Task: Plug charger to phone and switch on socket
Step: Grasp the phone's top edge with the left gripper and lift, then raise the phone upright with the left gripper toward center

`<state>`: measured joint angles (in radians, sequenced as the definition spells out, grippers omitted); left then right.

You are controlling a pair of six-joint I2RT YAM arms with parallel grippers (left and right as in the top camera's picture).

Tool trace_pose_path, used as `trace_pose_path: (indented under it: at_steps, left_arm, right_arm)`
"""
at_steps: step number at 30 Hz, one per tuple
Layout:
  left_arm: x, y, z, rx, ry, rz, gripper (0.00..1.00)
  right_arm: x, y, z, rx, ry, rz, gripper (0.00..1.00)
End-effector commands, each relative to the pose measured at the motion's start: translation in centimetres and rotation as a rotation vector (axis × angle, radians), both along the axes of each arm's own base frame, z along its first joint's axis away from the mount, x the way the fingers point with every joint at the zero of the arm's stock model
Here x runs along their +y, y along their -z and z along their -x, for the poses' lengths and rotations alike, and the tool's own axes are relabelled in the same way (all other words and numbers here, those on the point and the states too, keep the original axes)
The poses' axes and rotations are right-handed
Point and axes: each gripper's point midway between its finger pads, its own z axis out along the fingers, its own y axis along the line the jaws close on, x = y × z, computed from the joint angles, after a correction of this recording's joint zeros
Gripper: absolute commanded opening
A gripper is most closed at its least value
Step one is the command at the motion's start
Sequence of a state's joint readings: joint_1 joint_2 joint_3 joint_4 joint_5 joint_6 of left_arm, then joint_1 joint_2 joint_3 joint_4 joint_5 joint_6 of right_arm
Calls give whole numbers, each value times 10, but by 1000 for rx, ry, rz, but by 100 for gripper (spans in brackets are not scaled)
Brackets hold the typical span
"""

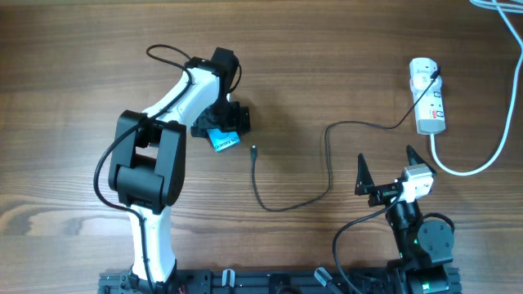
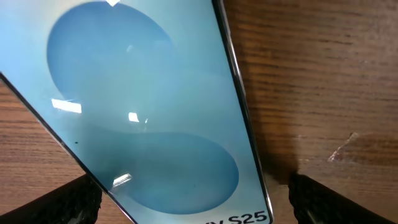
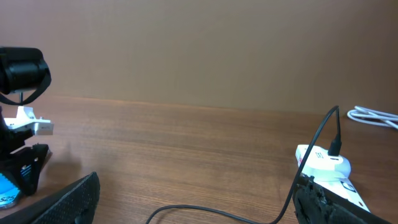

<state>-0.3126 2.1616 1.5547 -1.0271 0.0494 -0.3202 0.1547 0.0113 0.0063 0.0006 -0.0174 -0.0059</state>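
Note:
The phone (image 1: 224, 140), turquoise-blue with darker blue ovals, lies on the wooden table, partly under my left gripper (image 1: 219, 124). In the left wrist view the phone (image 2: 149, 118) fills about half the frame. The left gripper (image 2: 199, 202) is open, one finger on each side of the phone with a gap only at the right finger. The charger (image 1: 327, 167), a thin black cable, runs from the socket (image 1: 428, 106) in a loop. Its plug tip (image 1: 253, 149) lies free, right of the phone. My right gripper (image 1: 387, 166) is open and empty, above the table near the cable (image 3: 249, 214).
A thick white cord (image 1: 490, 159) curves from the socket to the far right corner. In the right wrist view the socket (image 3: 323, 162) is at the right and the left arm (image 3: 22, 74) at the left.

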Motion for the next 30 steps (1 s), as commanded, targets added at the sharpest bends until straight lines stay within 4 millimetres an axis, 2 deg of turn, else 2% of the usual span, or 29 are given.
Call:
trace_pose_path:
  at_steps: [1,4,7,10,15,17,18,22,23,24,27,30]
  left_arm:
    - [-8,20,11,54,-29,40,100]
    - [-6,20,13,65,-34,37,100]
    - [-3,18,26,116,-37,19,98]
    - [0,16,35,152,-38,7,91]
    - [-1,17,32,143,-38,10,83]
    - [-1,17,33,144,-38,9,75]
    - [-1,17,33,144,-38,9,74]
    - [0,16,34,151,-42,6,77]
    - [0,16,33,146,-42,7,84]
    - [0,17,30,133,-42,7,100]
    - [5,20,14,68,-46,-7,100]
    - [11,22,-11,-25,-66,-9,100]
  right_arm:
    - [-2,-2,0,-15,14,11,100]
    - [-2,-2,0,-15,14,11,100]
    - [-2,-2,0,-15,14,11,100]
    - [-2,-2,0,-15,14,11,100]
    - [-2,-2,0,-15,14,11,100]
    - [-2,-3,0,-15,14,11,100]
    - [-2,-2,0,-15,14,11,100]
    - [-2,-2,0,-15,14,11,100]
    - [-2,-2,0,-15,14,11,100]
    - [-2,-2,0,-15,14,11,100]
    - [-2,-2,0,-15,14,11,100]
    - [-2,-2,0,-15,14,11,100]
